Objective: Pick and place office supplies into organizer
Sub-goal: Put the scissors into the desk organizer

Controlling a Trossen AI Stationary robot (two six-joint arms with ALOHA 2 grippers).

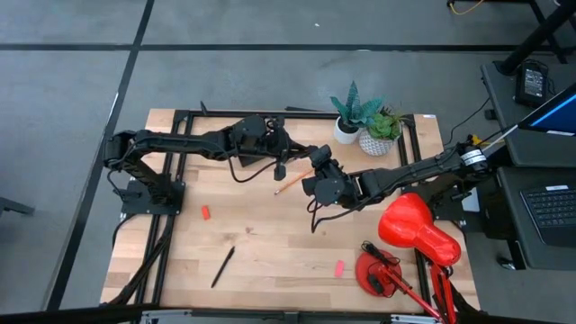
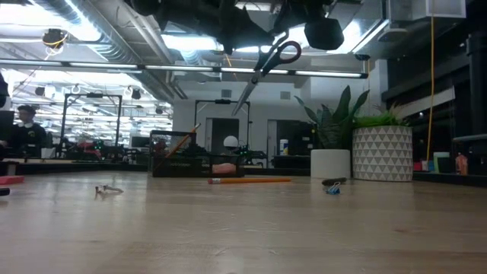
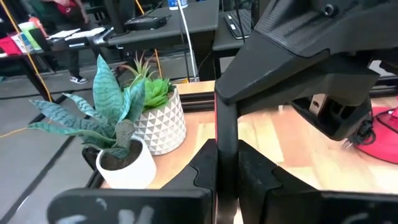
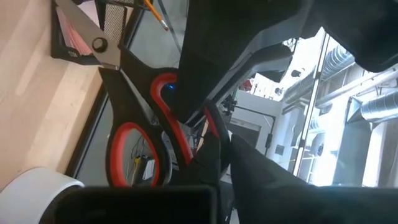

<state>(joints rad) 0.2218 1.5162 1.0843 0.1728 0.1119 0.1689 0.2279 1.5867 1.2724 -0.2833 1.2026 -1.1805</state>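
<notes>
Left jaws (image 3: 227,168): over the table's middle, at the rear; closed on a thin dark bar with a red edge, the scissors (image 2: 266,65) seen edge-on.
Right jaws (image 4: 217,149): facing the left jaws, just beside them; drawn close together at a red handle loop of the scissors, gripping it.
Scissors: in the air, clear of the table (image 1: 270,243); handles up at both jaws, closed blades slanting down towards the organizer (image 2: 179,164).
Organizer: at the rear of the table, below the left arm and largely hidden by it in the high view; dark, with divided compartments.
Organizer contents: a pink pad (image 4: 78,31) lying flat; an orange pencil (image 2: 179,143) leaning at a tilt.
Loose pencil (image 1: 290,185): flat on the table, in front of the organizer, under the right jaws.
Pen (image 1: 222,267): flat on the table, front left, well apart from the organizer.
Erasers: one (image 1: 205,212) left of centre, one (image 1: 339,267) front right, near the lamp base; both on the table.
Lamp (image 1: 414,229): red, at the front right corner.
Plants (image 1: 364,121): two white pots, side by side at the rear right.
</notes>
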